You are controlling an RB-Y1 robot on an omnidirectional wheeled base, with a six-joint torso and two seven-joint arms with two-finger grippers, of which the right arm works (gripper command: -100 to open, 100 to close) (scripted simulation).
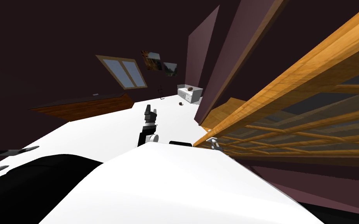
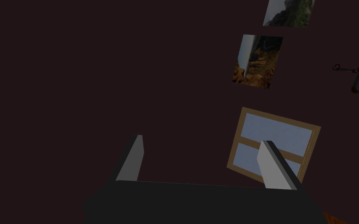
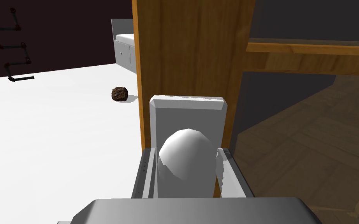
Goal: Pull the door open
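A wooden door (image 1: 291, 97) with glass panes and thin muntins runs across the right of the head view; its frame stile (image 3: 190, 50) stands right before my right hand. A grey knob (image 3: 186, 159) on a grey backplate (image 3: 188, 112) sits on that stile. My right gripper (image 3: 186, 171) is shut on the knob, one finger pressed to each side. In the head view this gripper (image 1: 213, 143) shows at the door's near edge. My left gripper (image 2: 200, 159) is open and holds nothing; the left arm (image 1: 148, 124) reaches forward over the white floor.
A small brown lump (image 3: 119, 93) lies on the white floor (image 3: 58, 128) past the door's edge. A white drawer unit (image 1: 189, 93) stands by the far wall, with a dark pipe fixture (image 3: 13, 46) beside it. A low wooden piece (image 1: 89, 107) lies at left.
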